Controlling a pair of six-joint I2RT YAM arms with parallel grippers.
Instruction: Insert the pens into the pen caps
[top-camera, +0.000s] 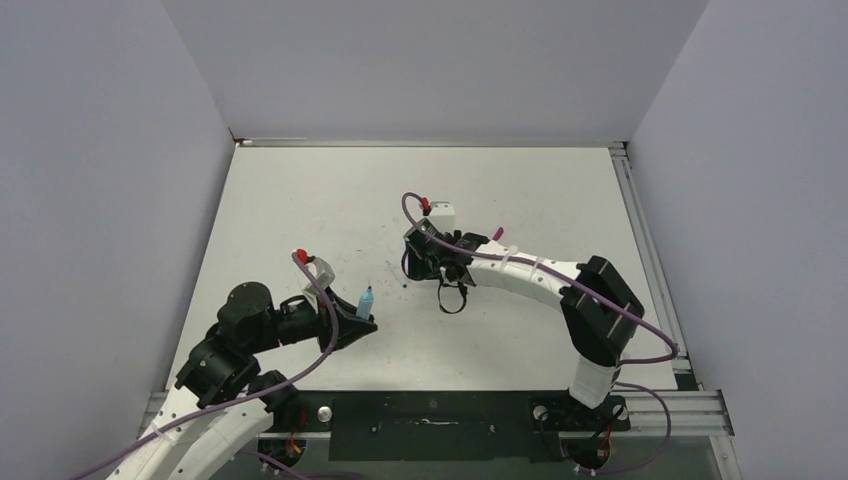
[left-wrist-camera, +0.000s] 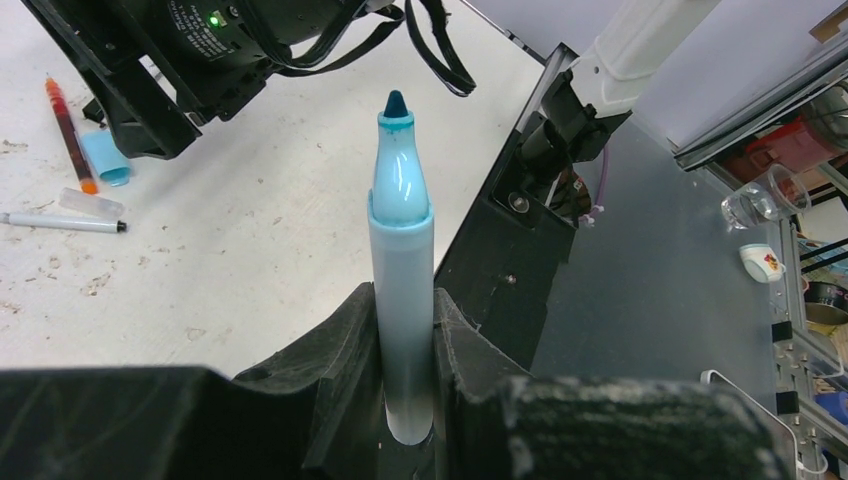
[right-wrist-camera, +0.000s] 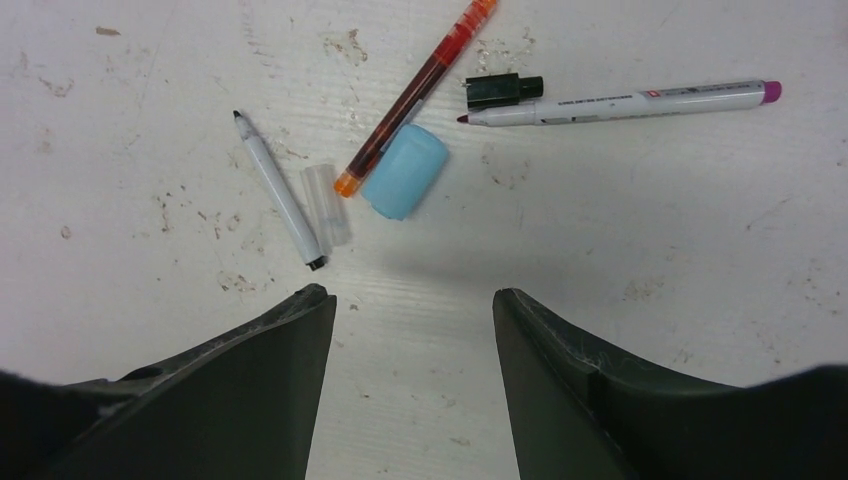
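Left gripper (left-wrist-camera: 403, 335) clamps blue marker (left-wrist-camera: 400, 250) upright; right gripper (right-wrist-camera: 410, 300), jaws apart over blue cap (right-wrist-camera: 405, 170), may snag neighbouring red pen (right-wrist-camera: 415, 95).

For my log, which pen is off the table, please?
The blue pen, upright in the left gripper; the red pen, black-tipped pen and magenta-ended pen lie on the table.

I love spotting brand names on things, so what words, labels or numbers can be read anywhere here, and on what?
None can be read for sure.
Dark print and a small red mark along the white marker with the magenta end: too small to read.
White lettering on the right arm's black casing, left wrist view: blurred.
Blue marker: no print visible.
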